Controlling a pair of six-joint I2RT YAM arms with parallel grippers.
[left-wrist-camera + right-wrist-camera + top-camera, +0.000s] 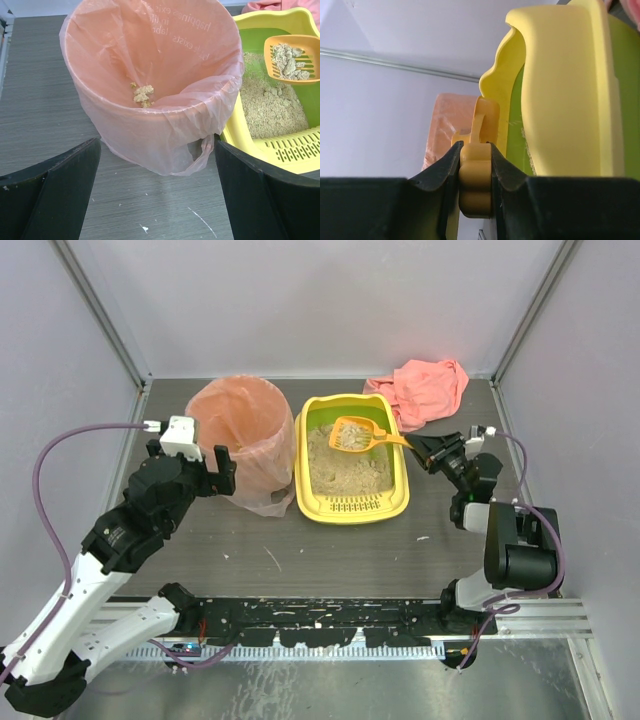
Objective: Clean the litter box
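**Inventory, litter-cleaning station**

1. R claw (475, 156): pressed together, pinching handle of orange scoop (355, 435), 1 finger per side, flat vs. handle. Sits just outside the box's R rim, level w/ its far half.
2. L claw (222, 471): spread wide, holds nothing. Its 2 fingers (60, 192) point at the bin's near wall and are apart from it in wrist view.
3. Litter box (350, 508): yellow tray, green inside, mid-table (300, 560), just R of bin. Slotted rim at near end. Contents: beige litter (270, 112) w/ uneven surface, covering the floor.
4. Scoop: blade over far part of box, looks raised off the litter. Handle crosses R rim to R claw. Contents: 1 heap of pale clumps (290, 62).
5. Bin (150, 132): round, lined w/ pink bag (165, 45), L of box. Bag's overhang hangs right by box's near L corner; can't tell if touching. Contents: 1 small cluster of waste (142, 94) at bottom.
6. Cloth (425, 390): pink, crumpled, far R of table, behind box's far R corner.
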